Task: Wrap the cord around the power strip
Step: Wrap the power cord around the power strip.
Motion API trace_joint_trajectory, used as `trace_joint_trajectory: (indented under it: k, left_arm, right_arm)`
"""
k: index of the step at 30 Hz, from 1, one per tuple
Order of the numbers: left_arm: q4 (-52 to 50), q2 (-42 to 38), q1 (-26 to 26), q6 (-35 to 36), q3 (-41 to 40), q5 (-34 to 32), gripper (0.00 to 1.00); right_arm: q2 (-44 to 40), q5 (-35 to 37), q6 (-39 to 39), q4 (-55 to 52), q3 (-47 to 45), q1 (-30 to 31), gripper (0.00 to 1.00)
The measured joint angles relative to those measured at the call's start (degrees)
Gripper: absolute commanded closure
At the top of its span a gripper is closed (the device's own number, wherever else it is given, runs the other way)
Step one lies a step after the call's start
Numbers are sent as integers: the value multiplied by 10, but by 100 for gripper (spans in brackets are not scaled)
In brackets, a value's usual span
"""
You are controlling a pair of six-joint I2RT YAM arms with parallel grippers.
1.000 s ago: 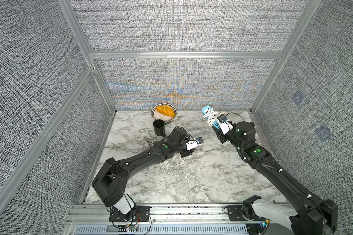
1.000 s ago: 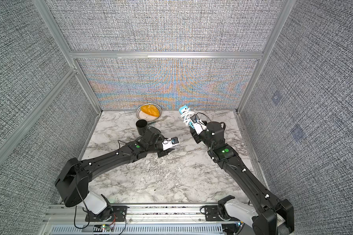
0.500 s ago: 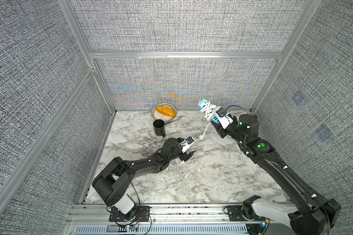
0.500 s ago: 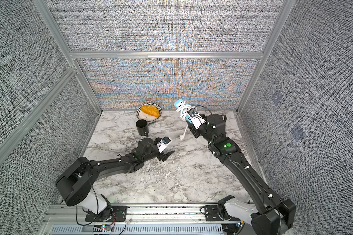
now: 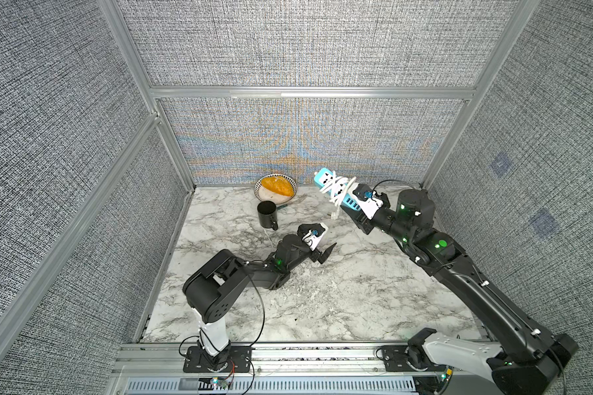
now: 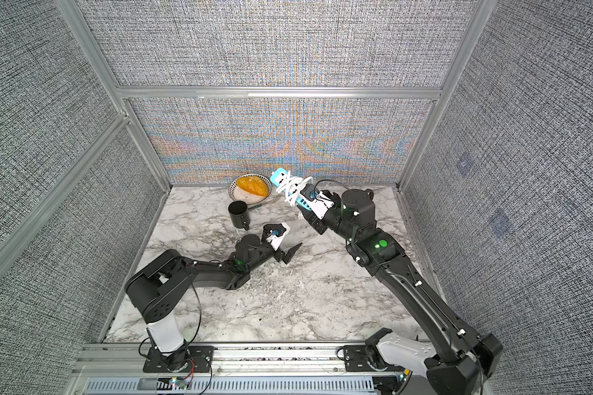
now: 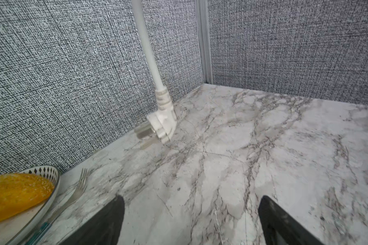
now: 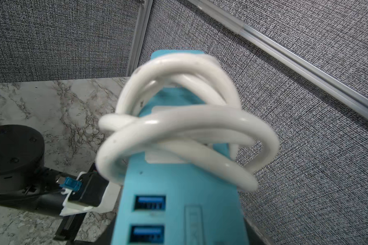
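Note:
My right gripper (image 5: pixel 355 205) is shut on the USB end of the light-blue power strip (image 5: pixel 324 178), holding it in the air near the back wall. The white cord (image 5: pixel 336 186) is looped several times around the strip (image 8: pixel 179 201), as the loops of cord (image 8: pixel 189 127) show in the right wrist view. Its tail hangs down, and the plug (image 7: pixel 163 124) dangles well above the marble. My left gripper (image 5: pixel 322 246) is low over the table, in front of the plug. It stands open (image 7: pixel 191 212) with nothing between its fingers.
A patterned plate (image 5: pixel 264 195) with orange food stands by the back wall, with a fork (image 7: pixel 77 191) beside it. A black mug (image 5: pixel 267 214) stands just in front of the plate. Fabric walls close in the back and both sides.
My left gripper has opened and moved slightly toward the back wall. The cord's plug end now hangs free. The right arm has shifted the strip slightly leftward.

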Motion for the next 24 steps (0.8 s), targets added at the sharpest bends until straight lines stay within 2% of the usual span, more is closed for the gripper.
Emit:
trace_joint_trajectory:
  k: [7,11,17,20,24]
  left_arm:
    - [62,66,2,-5,55,-17,3]
    - [76,79,4,-7,72,-15,16]
    - [94,95,13,-11,90,5,42]
    - [91,110,19,-17,96,17,50]
    - [90,112,23,-17,104,33,53]
  right_arm:
    - [4,-16,6,-6,20,10,100]
    - [5,-24,9,-10,28,18,100]
    - [5,-24,14,-18,29,23,100]
    - [6,-24,14,-23,33,23,100]
    - [9,-24,14,-24,38,23,100]
